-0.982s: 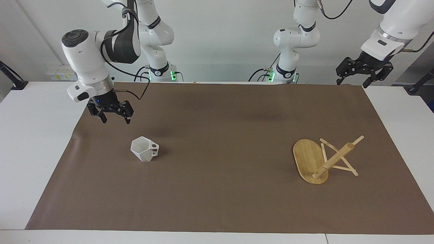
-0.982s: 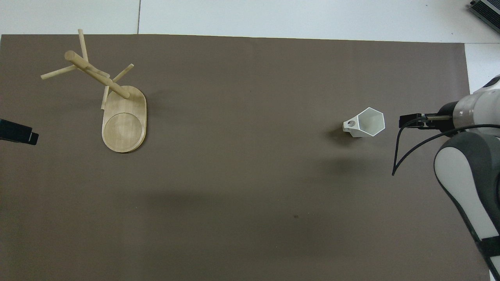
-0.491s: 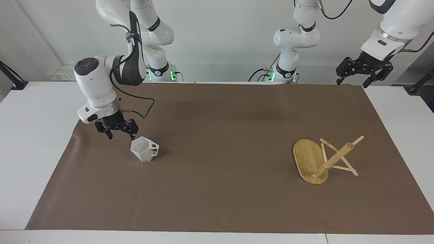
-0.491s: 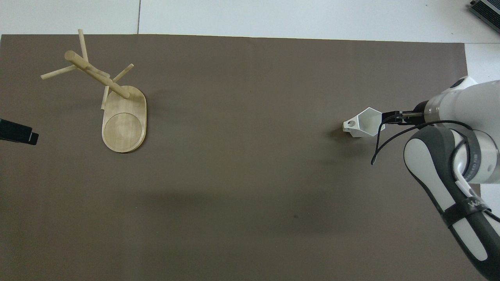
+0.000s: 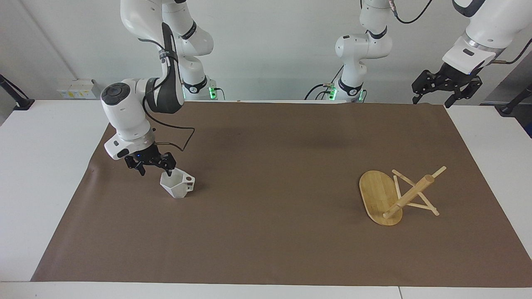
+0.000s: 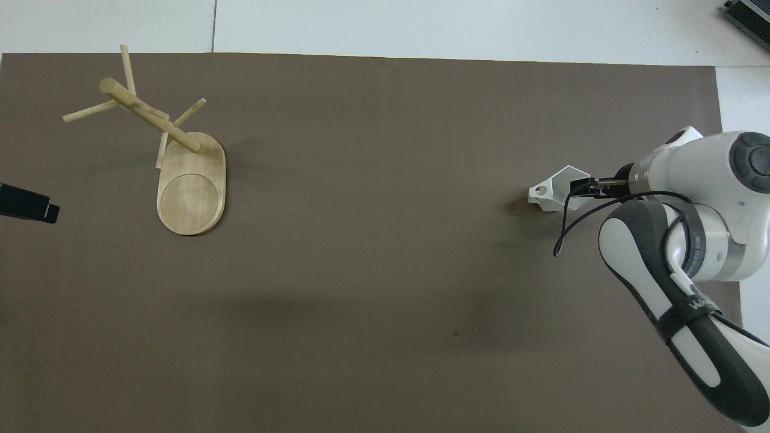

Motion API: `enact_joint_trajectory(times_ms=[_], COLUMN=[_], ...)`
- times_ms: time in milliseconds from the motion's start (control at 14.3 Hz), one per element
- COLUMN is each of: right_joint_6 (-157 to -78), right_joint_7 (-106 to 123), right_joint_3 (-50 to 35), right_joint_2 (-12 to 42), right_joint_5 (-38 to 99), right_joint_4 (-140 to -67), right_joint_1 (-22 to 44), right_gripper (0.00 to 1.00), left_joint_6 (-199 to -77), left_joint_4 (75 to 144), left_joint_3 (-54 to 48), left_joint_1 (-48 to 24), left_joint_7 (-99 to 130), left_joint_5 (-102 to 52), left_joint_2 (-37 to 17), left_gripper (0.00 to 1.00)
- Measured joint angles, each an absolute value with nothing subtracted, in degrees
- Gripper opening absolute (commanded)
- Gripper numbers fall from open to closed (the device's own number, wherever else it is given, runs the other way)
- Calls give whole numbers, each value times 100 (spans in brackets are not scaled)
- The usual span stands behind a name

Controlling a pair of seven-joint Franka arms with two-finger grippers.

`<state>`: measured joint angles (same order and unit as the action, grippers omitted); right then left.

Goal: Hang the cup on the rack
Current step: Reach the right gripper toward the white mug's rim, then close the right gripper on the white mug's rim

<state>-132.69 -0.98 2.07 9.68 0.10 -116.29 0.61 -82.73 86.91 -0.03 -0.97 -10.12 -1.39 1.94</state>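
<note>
Facing view: small white faceted mug, the cup (image 5: 177, 185), upright on the brown mat (image 5: 266, 232) of the tabletop, toward the right arm's end, round-holed handle turned toward the rack. Right gripper (image 5: 153, 167) low at the cup's rim, jaws open, one finger apparently dipping inside the mouth, probably to pinch the wall. Nothing gripped yet. Light bamboo mug tree, the rack (image 5: 397, 193), standing upright toward the left arm's end, post rising off its oval base, so pegs ready for hanging. Left gripper (image 5: 447, 88) waiting high off the mat's corner, jaws open.

Overhead view: right gripper (image 6: 582, 187) overlapping the cup (image 6: 556, 191); rack (image 6: 162, 147) well apart, standing upright.
</note>
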Motion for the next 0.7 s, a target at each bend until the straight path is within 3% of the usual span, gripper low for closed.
enact_joint_trajectory(times_ms=[491, 701], right_joint_6=[-13347, -13348], right_joint_7=[-175, -176], right_joint_3=[197, 196], right_joint_2=[1004, 1012], right_joint_5=[10, 10], right_joint_4=[-11705, -11705], right_joint_1=[61, 61], right_gripper=[86, 72], left_joint_6=[-8273, -8273], left_joint_4=[8691, 8691], left_joint_3=[-3, -3], left_joint_1=[-97, -97], left_joint_7=[-1012, -1012], left_joint_5=[-139, -139], left_joint_2=[194, 194], left_gripper=[100, 100])
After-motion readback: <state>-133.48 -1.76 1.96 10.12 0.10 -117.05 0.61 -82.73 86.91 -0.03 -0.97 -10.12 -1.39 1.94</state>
